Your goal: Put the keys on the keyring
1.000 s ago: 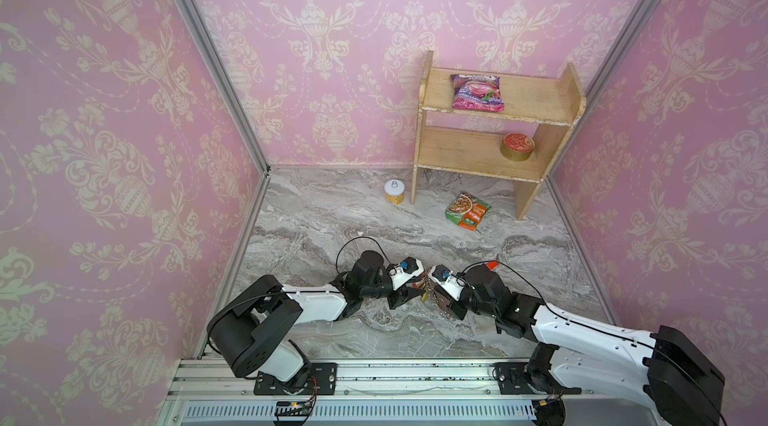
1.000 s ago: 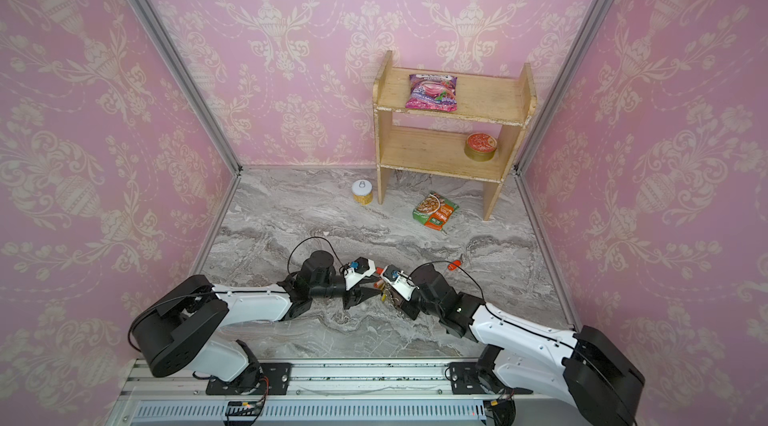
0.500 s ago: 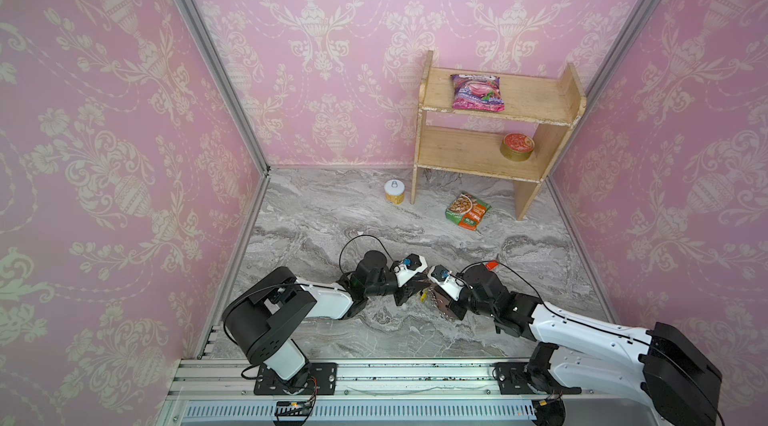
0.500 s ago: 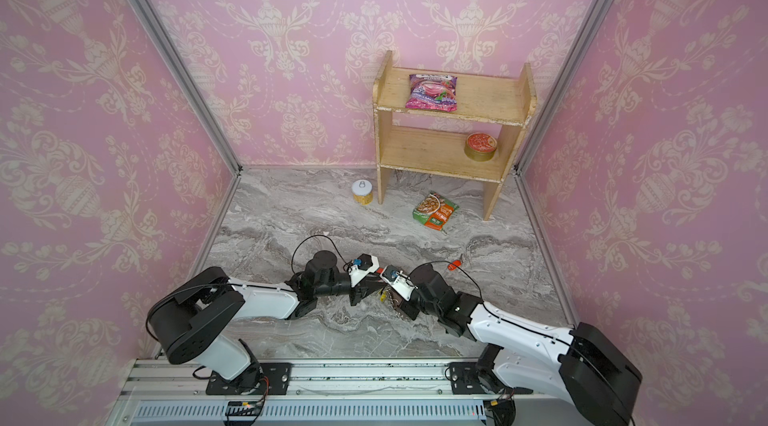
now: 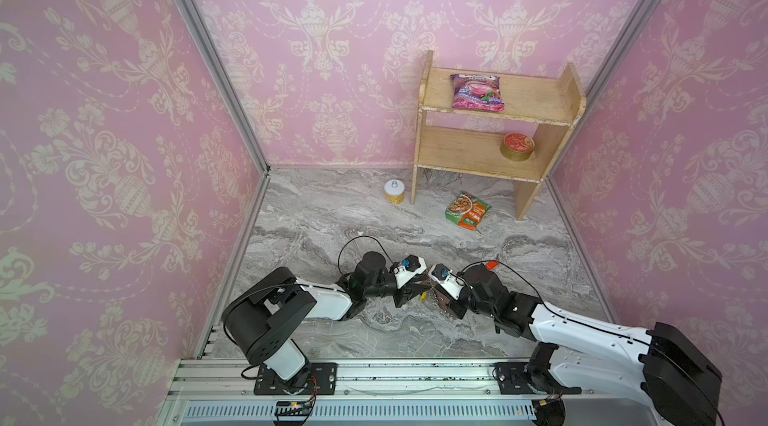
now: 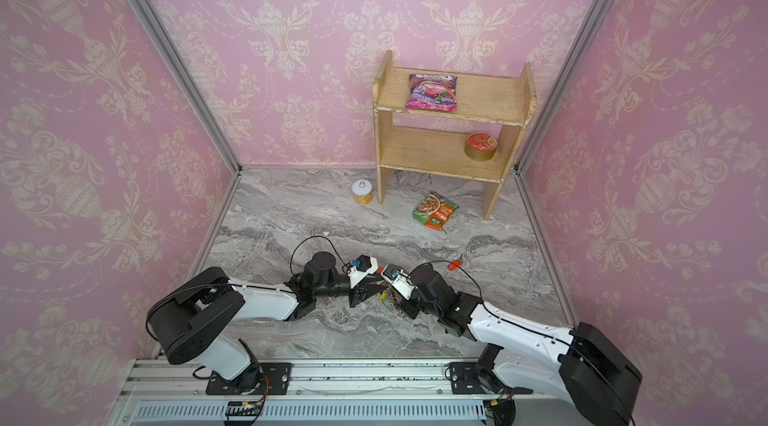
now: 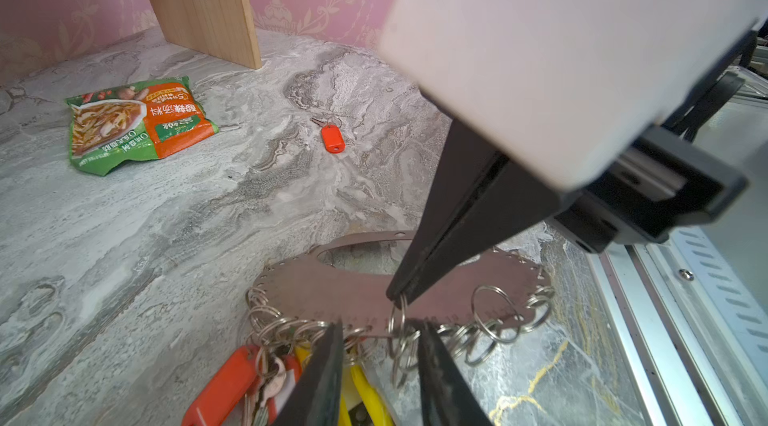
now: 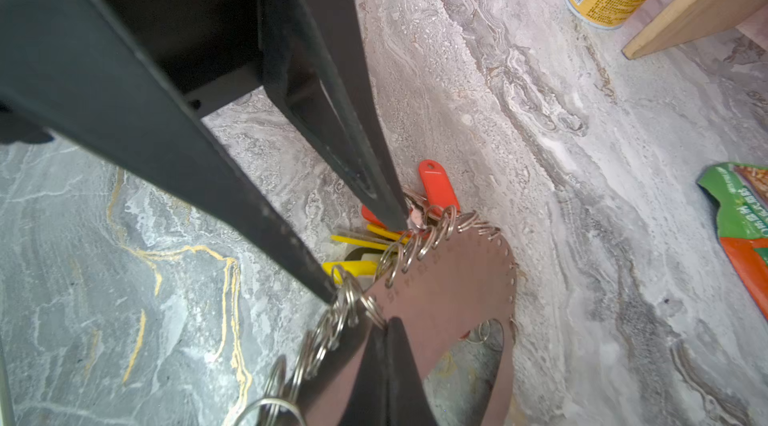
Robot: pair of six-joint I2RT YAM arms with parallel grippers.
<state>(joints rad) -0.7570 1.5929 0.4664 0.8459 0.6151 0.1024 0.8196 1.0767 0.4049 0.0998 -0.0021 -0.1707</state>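
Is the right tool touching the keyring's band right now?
Touching. The right wrist view shows the right tool shut on the keyring, its tips pinching the brown band's edge with no gap.

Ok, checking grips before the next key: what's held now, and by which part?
The right claw is shut on the keyring, pinching its band at the ringed edge. The left claw stands open, holding nothing.
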